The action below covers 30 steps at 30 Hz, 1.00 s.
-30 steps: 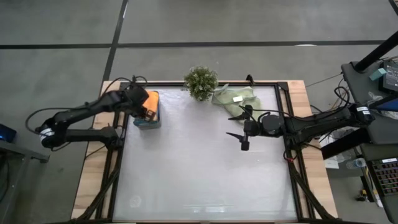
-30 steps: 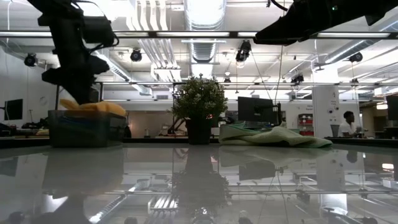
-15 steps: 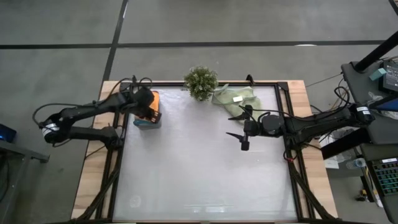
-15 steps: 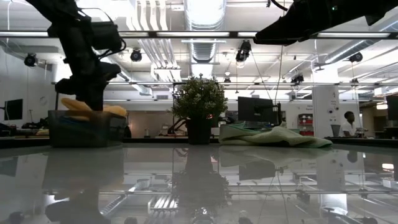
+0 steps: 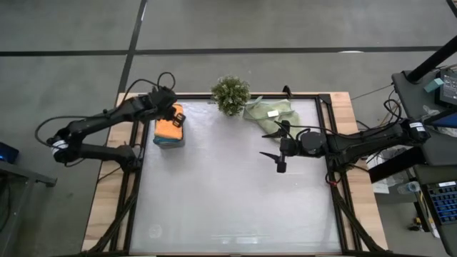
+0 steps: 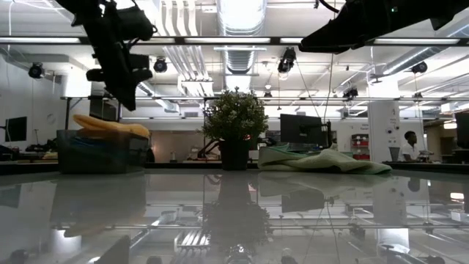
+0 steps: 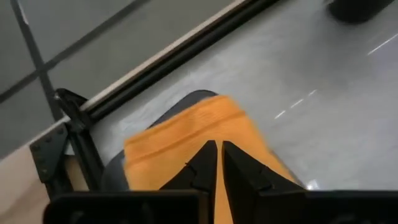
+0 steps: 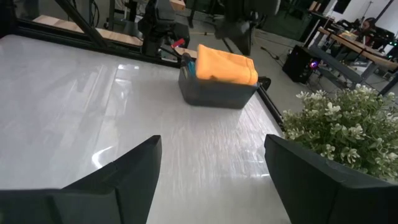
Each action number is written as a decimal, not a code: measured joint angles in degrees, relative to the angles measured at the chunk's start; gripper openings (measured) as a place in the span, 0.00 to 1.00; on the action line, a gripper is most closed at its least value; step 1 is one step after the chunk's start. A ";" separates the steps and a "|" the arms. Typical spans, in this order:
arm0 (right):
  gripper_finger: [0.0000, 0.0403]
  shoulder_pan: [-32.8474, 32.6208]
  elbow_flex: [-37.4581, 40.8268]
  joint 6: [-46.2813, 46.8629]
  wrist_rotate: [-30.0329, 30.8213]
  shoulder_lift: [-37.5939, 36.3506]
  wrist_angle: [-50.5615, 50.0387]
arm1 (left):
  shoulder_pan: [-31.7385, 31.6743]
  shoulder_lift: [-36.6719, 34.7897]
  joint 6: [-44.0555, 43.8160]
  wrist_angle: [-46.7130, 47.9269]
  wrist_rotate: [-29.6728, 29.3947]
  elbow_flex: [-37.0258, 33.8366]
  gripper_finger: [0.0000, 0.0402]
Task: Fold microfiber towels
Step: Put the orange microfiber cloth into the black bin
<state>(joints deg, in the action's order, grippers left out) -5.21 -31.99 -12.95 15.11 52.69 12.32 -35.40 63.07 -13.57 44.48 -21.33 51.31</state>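
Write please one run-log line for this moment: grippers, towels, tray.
left gripper: shut, empty, above tray | right gripper: open, mid-table | orange towel: folded, in tray | green towel: unfolded, beside plant

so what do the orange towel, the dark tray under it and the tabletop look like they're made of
Bright orange folded towel: soft, matte cloth, likely microfiber; its edges are rounded and its surface faintly ribbed. Dark grey rectangular tray: seemingly rigid plastic, with smooth, dull walls and rounded corners. White tabletop: a hard, glossy sheet, perhaps laminate or acrylic; it mirrors the ceiling lights and the plant in the low view.
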 joint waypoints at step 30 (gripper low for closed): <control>0.66 0.00 -0.02 5.95 2.12 0.83 0.39 | -1.81 -3.00 -2.06 10.22 7.73 -2.13 0.03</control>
<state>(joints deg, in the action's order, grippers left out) -5.21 -32.01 -7.00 17.23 53.52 12.71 -37.21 60.06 -15.63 54.70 -13.60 49.18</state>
